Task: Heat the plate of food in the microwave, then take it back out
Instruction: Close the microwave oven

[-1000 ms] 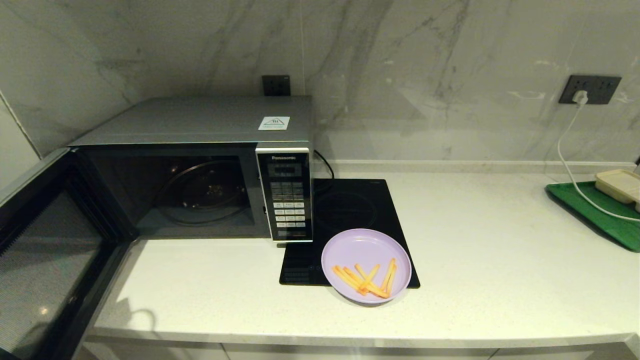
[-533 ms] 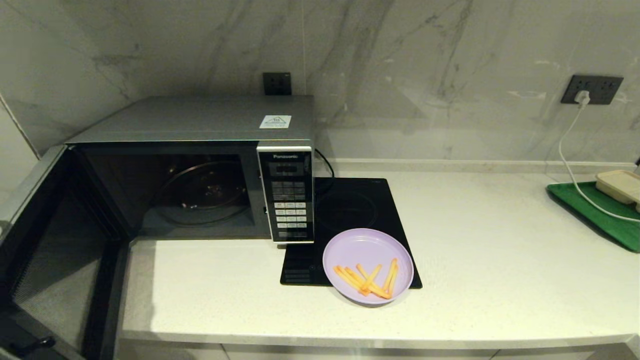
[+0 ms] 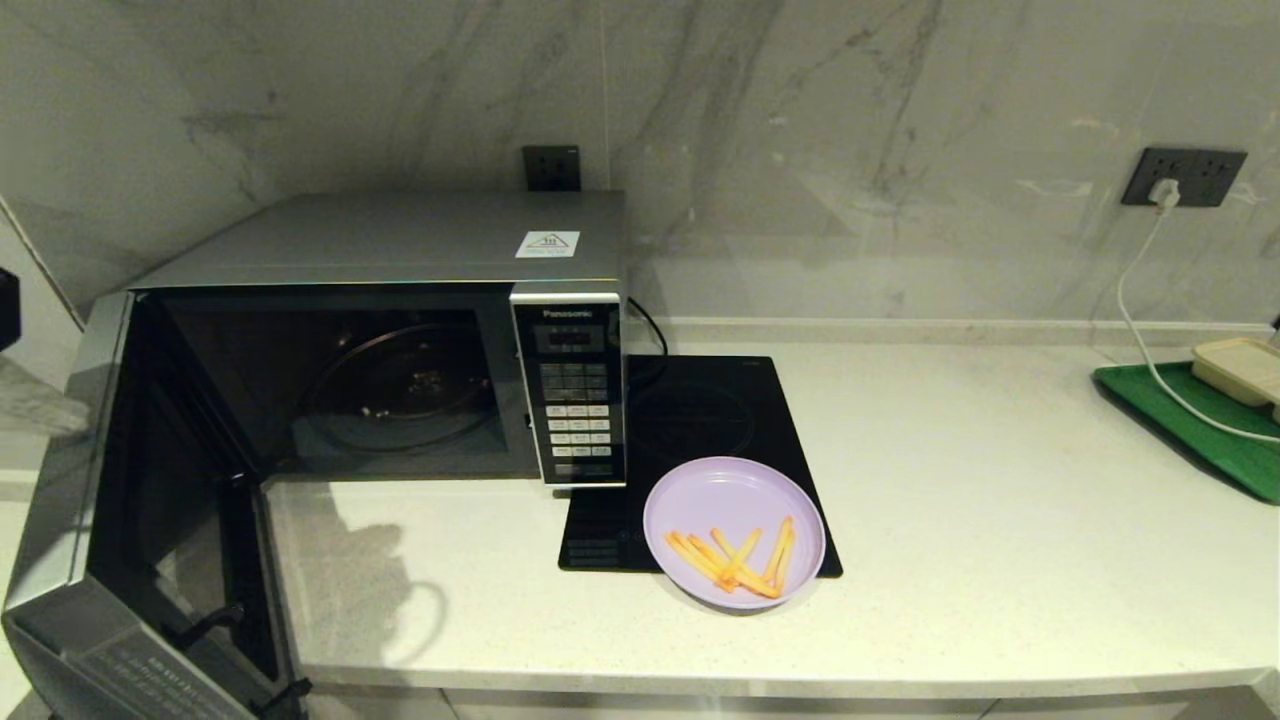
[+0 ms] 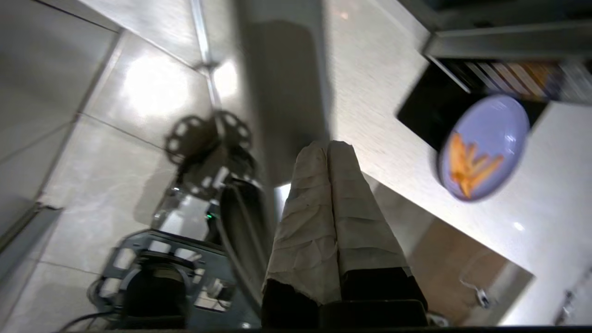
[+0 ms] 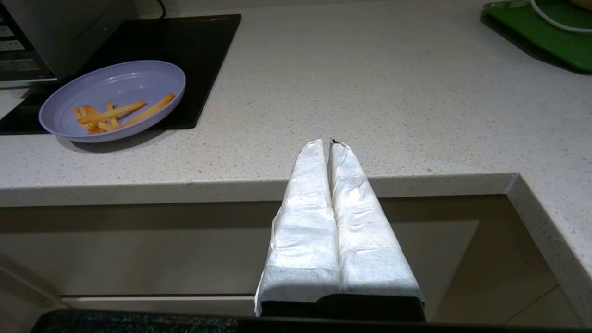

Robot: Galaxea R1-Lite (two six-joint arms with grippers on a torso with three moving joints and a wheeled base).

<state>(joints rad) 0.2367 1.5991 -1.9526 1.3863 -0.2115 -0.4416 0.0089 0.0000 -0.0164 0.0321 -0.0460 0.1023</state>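
Microwave [image 3: 400, 330] door [image 3: 120, 560] swung less wide vs earlier, plate [image 3: 733, 532] unmoved on hob [image 3: 700, 420], both claws [image 4: 329, 144] [image 5: 327, 141] pressed together.

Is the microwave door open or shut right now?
Open. The microwave door is swung wide, the cavity and turntable exposed; the plate of food sits outside.

We're looking at a pale speckled stone countertop [image 3: 1000, 520]. At nine o'clock sits the large silver microwave [image 3: 400, 330], door open; at centre a flat black induction hob [image 3: 700, 420] bearing the round lilac plate of fries [image 3: 735, 530]; at three o'clock a green tray [image 3: 1190, 425].
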